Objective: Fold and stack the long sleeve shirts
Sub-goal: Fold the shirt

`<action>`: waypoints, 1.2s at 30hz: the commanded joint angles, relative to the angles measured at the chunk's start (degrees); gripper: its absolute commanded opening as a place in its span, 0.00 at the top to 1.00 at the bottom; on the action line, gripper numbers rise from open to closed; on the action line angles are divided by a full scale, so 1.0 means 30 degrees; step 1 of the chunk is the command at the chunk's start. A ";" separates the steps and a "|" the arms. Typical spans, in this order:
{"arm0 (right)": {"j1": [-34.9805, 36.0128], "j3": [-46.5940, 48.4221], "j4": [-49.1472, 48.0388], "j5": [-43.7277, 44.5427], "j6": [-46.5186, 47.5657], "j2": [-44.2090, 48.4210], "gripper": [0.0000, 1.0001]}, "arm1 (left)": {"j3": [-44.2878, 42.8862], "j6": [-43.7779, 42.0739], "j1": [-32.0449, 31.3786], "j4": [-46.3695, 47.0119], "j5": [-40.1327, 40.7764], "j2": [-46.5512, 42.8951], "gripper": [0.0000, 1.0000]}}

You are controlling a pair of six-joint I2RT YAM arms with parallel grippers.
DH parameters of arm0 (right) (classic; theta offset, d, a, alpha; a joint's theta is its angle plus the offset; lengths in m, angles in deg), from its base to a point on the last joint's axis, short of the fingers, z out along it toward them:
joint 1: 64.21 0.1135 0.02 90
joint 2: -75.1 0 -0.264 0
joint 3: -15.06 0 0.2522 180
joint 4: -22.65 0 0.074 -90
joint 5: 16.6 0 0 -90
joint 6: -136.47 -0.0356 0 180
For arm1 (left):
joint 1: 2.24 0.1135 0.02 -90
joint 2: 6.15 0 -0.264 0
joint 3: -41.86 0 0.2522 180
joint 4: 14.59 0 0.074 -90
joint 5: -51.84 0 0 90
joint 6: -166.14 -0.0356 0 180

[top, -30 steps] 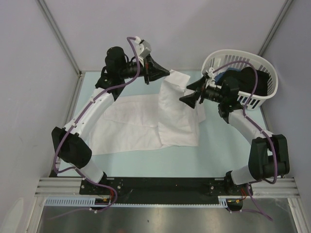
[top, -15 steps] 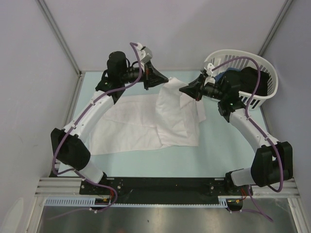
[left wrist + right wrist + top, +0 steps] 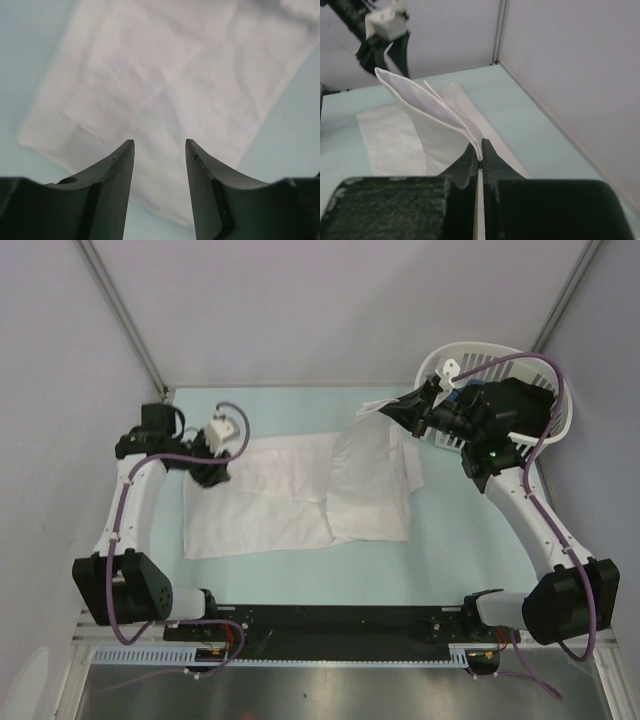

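Both arm bases sit at the near edge of the desk (image 3: 450, 540), the left arm reaching up the left side and the right arm up the right side. Just beyond the bases, a white long sleeve shirt (image 3: 260, 505) lies on the pale green surface. Its left part is spread flat in one lightly creased layer. Its right part is doubled over into a narrower panel that runs away from the bases.

Farther in, the left fingers (image 3: 212, 472) hang over the far left part of the shirt. In the left wrist view the left fingers (image 3: 125, 160) stand apart with nothing between them, and the shirt (image 3: 165, 75) lies below them with desk (image 3: 30, 50) showing on both sides of it.

Farther still, on the right, the far end of the folded panel rises off the desk to the right fingers (image 3: 392, 410). The right wrist view shows the right fingers (image 3: 481, 152) pressed together on a thin edge of the shirt (image 3: 435, 105), with two layers of cloth fanning up and away from the pinch. The rest of the shirt stays on the desk (image 3: 520, 120).

At the far right corner, behind the right arm, stands a white slatted basket (image 3: 548, 400). It holds dark things that the arm partly hides.
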 commanded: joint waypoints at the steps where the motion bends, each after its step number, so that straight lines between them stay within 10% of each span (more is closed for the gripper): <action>1: 0.0048 0.1340 0.0376 0.0876 0.1240 0.0949 1.00 | 0.5165 -0.9489 0.1670 -0.6040 0.6006 -0.2760 0.50; 9: 0.0137 0.2571 0.1459 0.1728 0.2030 0.0833 1.00 | 1.1379 -1.1221 0.1847 -0.1975 0.9299 -0.3732 0.53; 30: 0.0166 0.3715 0.3336 0.2753 0.3379 0.0949 1.00 | 1.4665 -1.2775 0.1935 0.1723 1.1117 -0.0684 0.60; 36: 0.0224 0.4125 0.2870 0.2928 0.3292 0.0746 1.00 | 1.3296 -1.2395 0.1964 0.0526 1.0211 -0.1006 0.90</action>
